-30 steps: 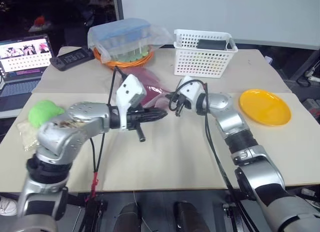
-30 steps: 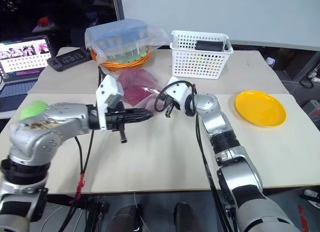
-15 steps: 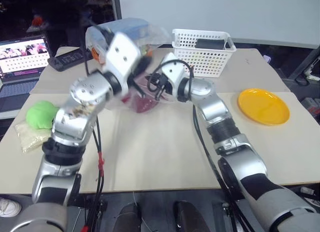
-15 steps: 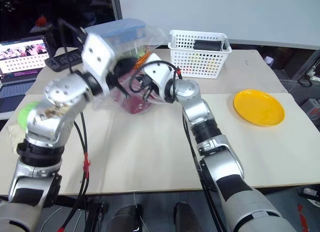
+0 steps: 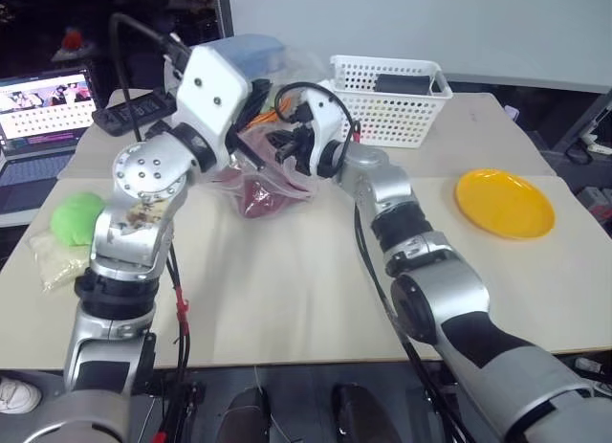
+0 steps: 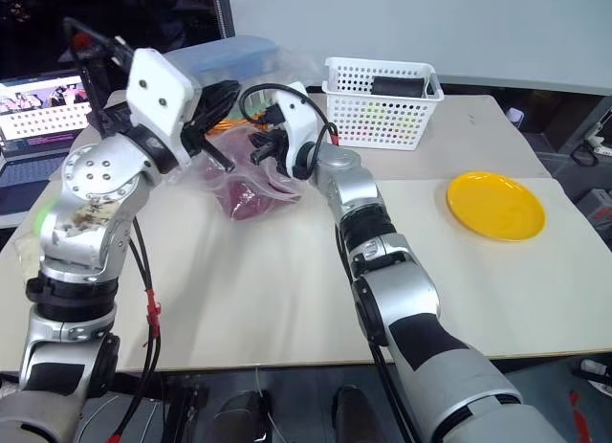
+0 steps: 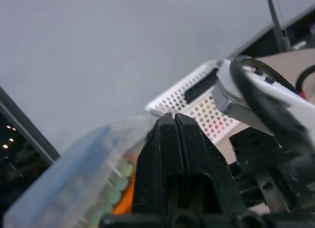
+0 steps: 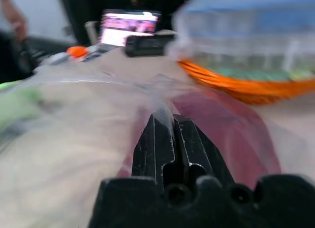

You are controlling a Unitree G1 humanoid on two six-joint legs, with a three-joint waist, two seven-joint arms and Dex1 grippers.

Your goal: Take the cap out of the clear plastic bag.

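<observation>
Lifted off the table, one clear plastic bag [image 5: 277, 180] holding one cap [image 5: 263, 196] hangs pinched by the right tool.

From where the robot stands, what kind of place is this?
Probably a robotics lab or test room. The pale table holds staged props: a yellow plate and a white perforated basket. An open laptop runs on a side desk.
</observation>
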